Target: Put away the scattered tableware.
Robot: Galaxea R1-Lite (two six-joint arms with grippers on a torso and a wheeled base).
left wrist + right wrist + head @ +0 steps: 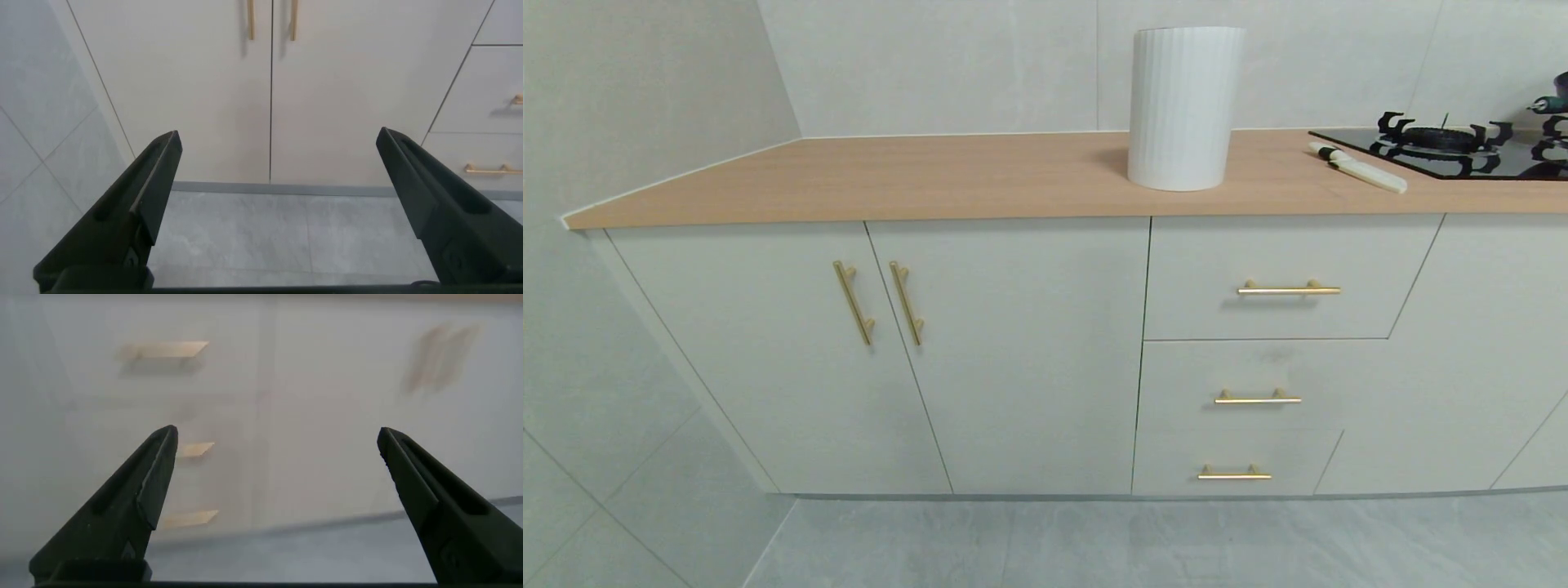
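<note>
Pale grey cabinet doors (1013, 351) with brass bar handles fill the centre, with three drawers (1282, 269) stacked at 4 o'clock. Over them runs a wooden countertop (890, 175). A tall white ribbed canister (1184, 106) stands on it at 1 o'clock; a black gas hob (1445, 151) sits at 2 o'clock. A cream utensil (1357, 167) lies flat on the wood just beside the hob, between hob and canister. The left gripper (276, 139) faces the doors near the floor, jaws spread wide; the right gripper (276, 431) faces the drawers, jaws likewise apart.

Home kitchen: wooden countertop (931, 175), gas hob (1454, 147), drawered cabinets (1013, 351).
</note>
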